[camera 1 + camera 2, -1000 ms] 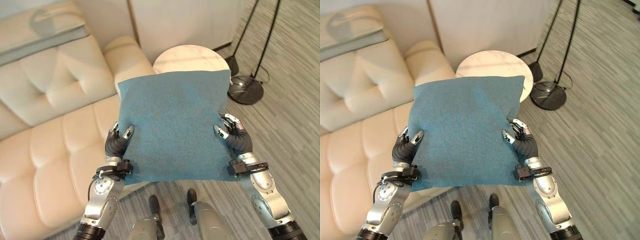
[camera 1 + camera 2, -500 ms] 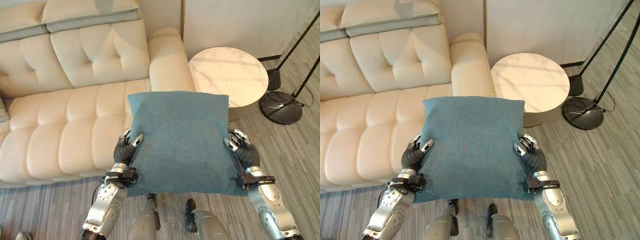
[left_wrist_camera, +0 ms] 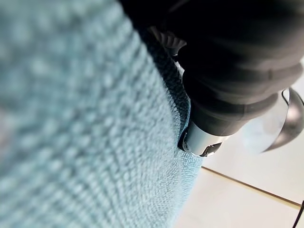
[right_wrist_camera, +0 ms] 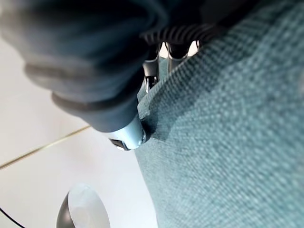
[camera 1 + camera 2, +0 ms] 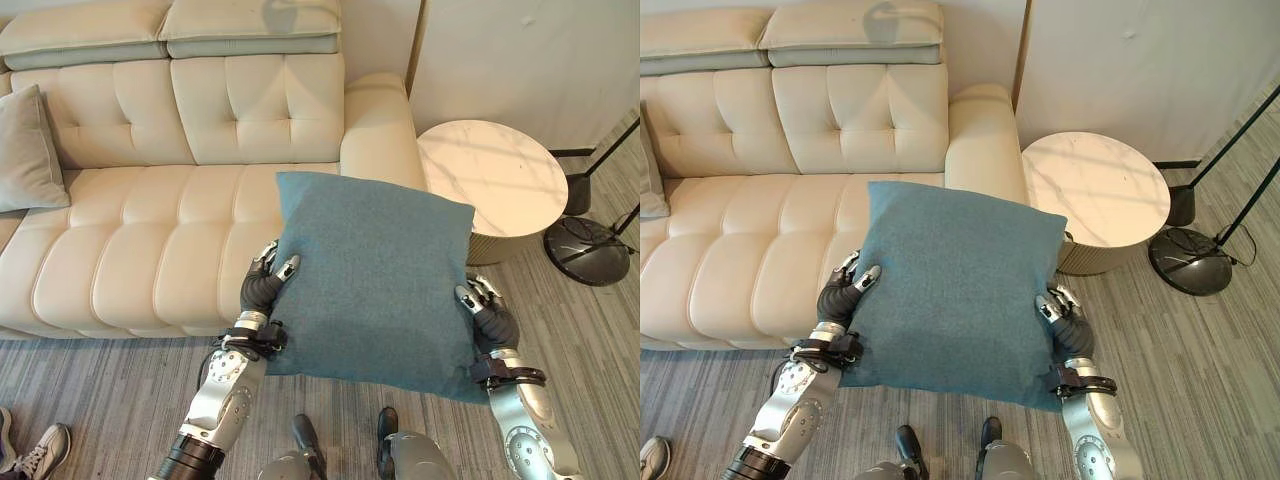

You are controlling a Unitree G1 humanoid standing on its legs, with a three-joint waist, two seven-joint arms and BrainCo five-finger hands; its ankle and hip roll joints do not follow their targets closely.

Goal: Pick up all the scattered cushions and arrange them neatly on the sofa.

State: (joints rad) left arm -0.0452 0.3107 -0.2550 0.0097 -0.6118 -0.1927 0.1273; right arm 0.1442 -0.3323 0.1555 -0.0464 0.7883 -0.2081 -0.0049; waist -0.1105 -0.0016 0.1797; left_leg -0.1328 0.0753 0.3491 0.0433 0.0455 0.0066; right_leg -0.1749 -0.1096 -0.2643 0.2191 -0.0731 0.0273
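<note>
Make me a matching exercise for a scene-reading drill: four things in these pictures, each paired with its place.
Things:
1. teal cushion
2. grey cushion
3. round side table
4. lamp base

Places:
A. on the floor beyond the table, on the robot's right
B. propped at the sofa's left end
C. beside the sofa's right armrest
D. held between the left hand and right hand

Pairs: 1-D, 2-B, 3-C, 4-A
</note>
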